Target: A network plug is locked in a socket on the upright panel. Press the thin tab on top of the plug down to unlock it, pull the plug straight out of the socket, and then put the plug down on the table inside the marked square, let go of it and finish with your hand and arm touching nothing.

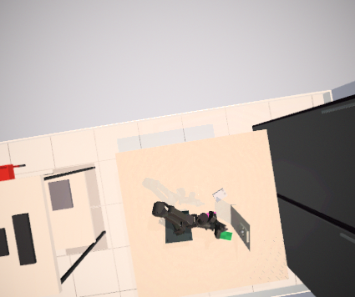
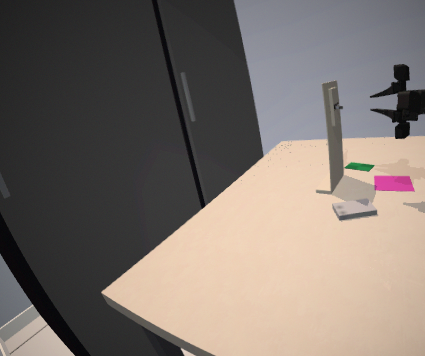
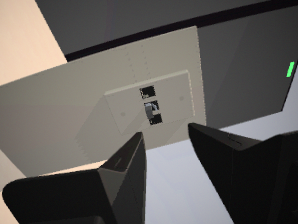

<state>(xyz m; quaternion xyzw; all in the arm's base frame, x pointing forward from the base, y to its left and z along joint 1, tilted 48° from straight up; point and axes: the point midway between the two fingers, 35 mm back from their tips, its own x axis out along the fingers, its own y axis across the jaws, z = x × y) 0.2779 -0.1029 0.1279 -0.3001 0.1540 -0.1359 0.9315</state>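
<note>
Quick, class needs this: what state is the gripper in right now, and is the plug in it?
Gripper: partly open, holding nothing; the plug sits in the panel's socket, beyond the fingertips.
</note>
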